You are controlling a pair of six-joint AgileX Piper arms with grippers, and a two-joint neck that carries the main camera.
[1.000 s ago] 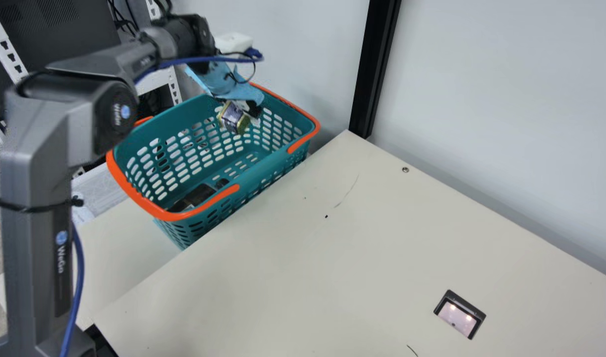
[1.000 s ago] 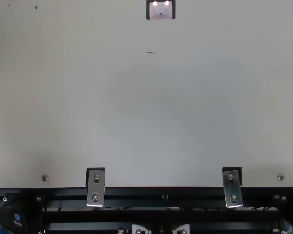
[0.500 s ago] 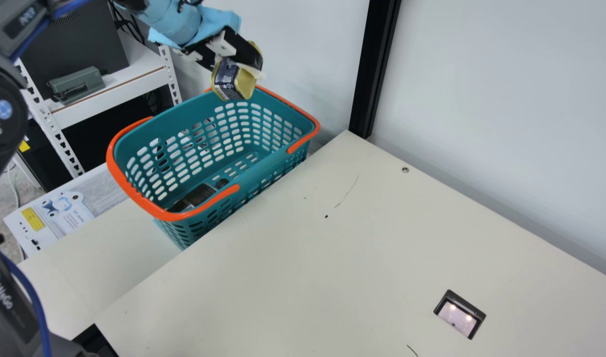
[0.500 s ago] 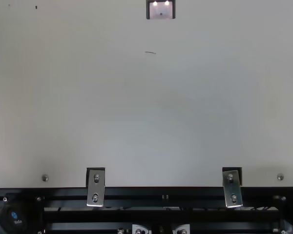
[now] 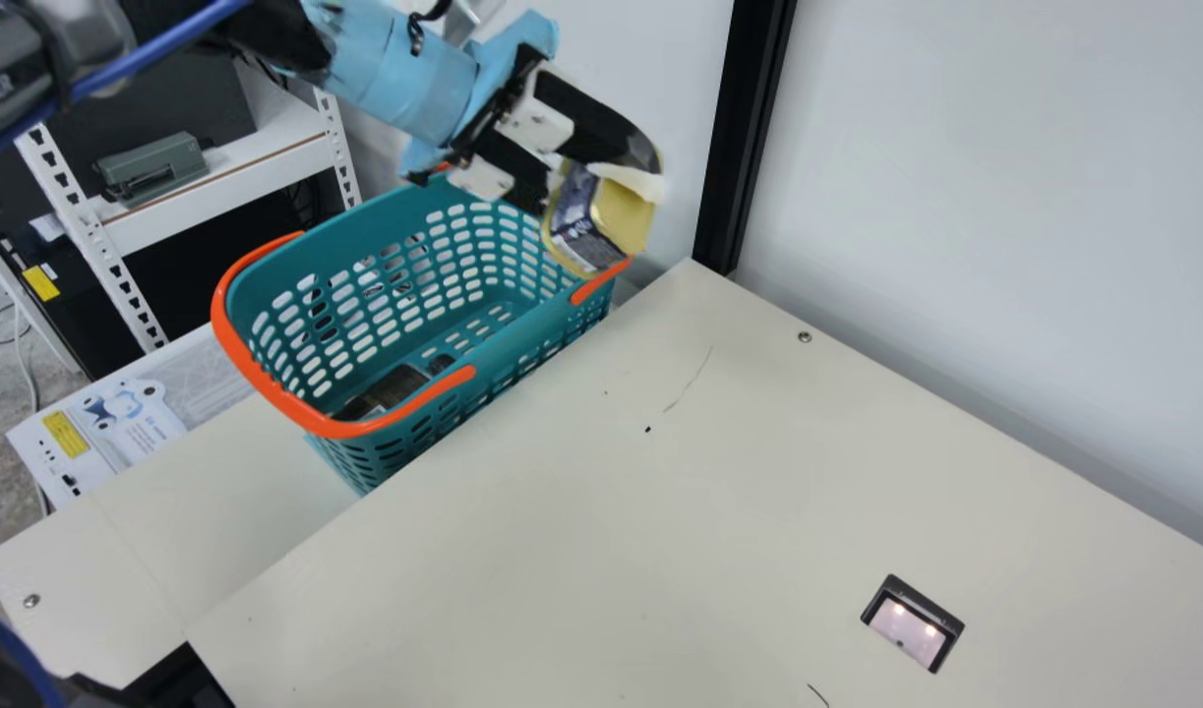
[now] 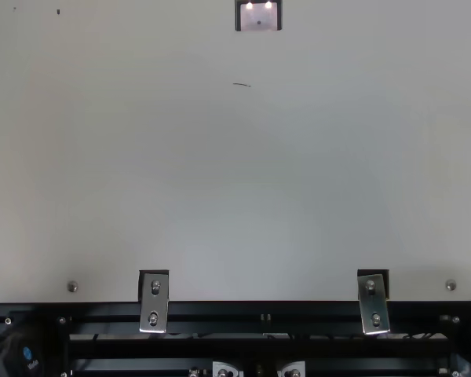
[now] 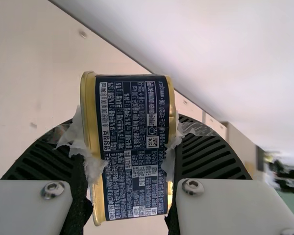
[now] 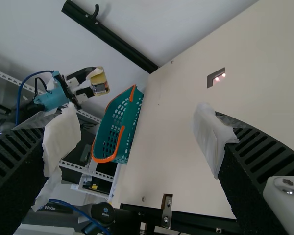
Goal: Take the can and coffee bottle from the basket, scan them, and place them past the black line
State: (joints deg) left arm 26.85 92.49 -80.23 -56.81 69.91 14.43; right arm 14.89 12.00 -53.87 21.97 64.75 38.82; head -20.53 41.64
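Observation:
My left gripper is shut on the gold and dark blue can, held in the air over the far right end of the teal basket. In the left wrist view the can stands between both ribbed fingers of the left gripper, its printed side facing the camera. A dark item lies at the near left end of the basket's floor; I cannot tell if it is the coffee bottle. In the right wrist view my right gripper is open, nothing between its fingers.
The scanner window is set into the cream table. A black post and a pale wall rise behind. White shelving stands at the back left. Metal brackets sit on the table's near edge in the top view.
The left gripper has lifted the can up out of the basket and then carried it to the right, toward the table's far corner. The basket and the dark item have stayed put.

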